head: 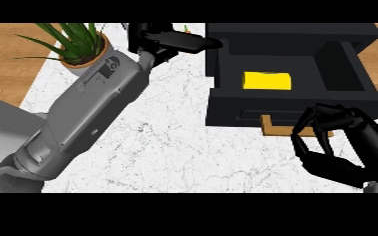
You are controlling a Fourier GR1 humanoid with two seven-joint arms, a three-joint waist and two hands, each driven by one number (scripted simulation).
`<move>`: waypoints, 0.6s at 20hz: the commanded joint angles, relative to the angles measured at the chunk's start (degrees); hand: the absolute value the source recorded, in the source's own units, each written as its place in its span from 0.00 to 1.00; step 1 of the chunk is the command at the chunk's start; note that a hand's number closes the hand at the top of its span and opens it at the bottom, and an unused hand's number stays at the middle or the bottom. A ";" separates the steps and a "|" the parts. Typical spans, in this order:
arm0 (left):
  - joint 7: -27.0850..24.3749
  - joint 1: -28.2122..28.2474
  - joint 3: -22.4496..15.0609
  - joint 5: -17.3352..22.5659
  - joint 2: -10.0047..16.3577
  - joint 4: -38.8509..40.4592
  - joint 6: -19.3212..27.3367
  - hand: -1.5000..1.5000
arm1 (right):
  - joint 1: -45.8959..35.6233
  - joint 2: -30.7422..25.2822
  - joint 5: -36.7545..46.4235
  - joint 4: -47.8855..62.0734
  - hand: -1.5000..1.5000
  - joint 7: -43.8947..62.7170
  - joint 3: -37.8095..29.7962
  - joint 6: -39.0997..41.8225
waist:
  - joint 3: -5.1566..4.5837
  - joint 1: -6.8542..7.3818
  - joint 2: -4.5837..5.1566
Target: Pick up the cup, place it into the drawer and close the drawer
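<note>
A yellow cup [267,81] lies inside the open black drawer [229,107], which is pulled out toward me at the right. My right hand [336,147] hovers just in front of the drawer's front panel, beside its wooden handle [277,126]; its fingers are loosely bent with a wide gap and nothing in them. My left arm stretches up across the counter, and the left hand [159,39] is at the top centre, fingers extended rightward to the cabinet's upper left corner, holding nothing.
A potted green plant [77,47] stands at the back left, right beside my left forearm. The white marble counter [184,145] spreads below and left of the drawer. Wooden surface [18,70] shows past the counter's left edge.
</note>
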 commanded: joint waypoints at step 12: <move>2.88 17.94 5.82 1.81 13.26 -19.03 -6.46 0.00 | -11.01 0.27 35.07 26.52 1.00 -7.21 16.55 -13.60 | 0.04 1.07 0.36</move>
